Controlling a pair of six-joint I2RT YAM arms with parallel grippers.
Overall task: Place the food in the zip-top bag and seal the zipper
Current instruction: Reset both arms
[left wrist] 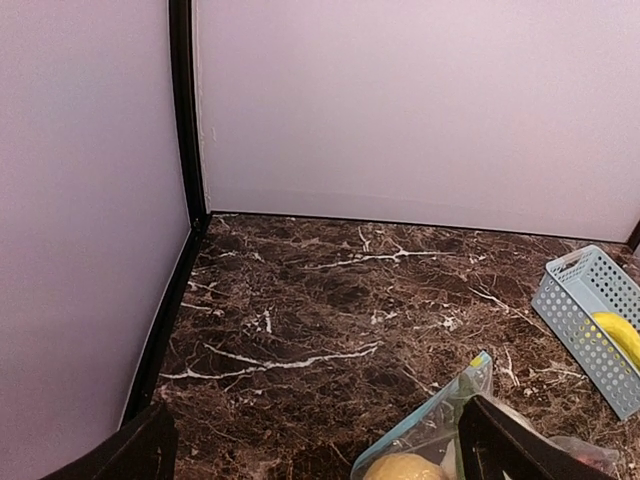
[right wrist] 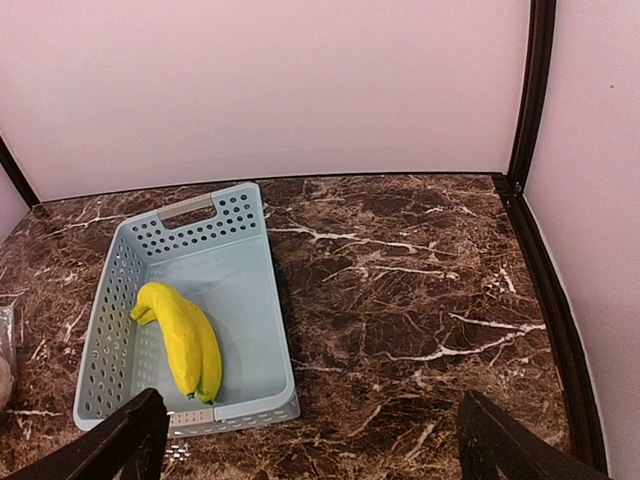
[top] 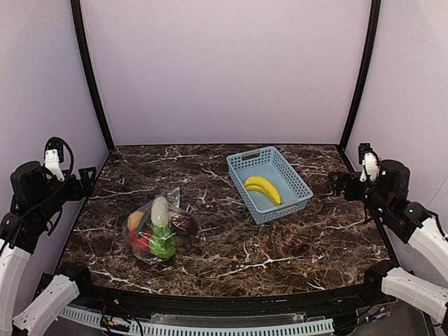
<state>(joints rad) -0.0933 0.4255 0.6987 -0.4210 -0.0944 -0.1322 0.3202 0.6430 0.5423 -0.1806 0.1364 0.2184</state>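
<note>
**Item 1:** zip-top bag [top: 159, 227], clear and crinkly, lies front-left on marble table [top: 280, 245].
- Contents, packed touching: pale yellowish round item [top: 135, 220], cauliflower [top: 160, 210], dark red apple [top: 183, 224], red apple [top: 142, 241], green apple [top: 163, 246].
- Zipper [left wrist: 425, 415]: teal strip along the mouth. Sealed or not, can't tell.

**Item 2:** banana [top: 263, 189], yellow, lies inside light blue basket [top: 241, 162], centre-right, well apart from the bag.

**Item 3:** L gripper [top: 85, 180], raised at L table edge. Fingers [left wrist: 130, 450] spread wide, nothing betw.

**Item 4:** R gripper [top: 339, 183], raised at R edge, looks over the basket. Fingers [right wrist: 510, 445] spread wide, nothing held.
</note>
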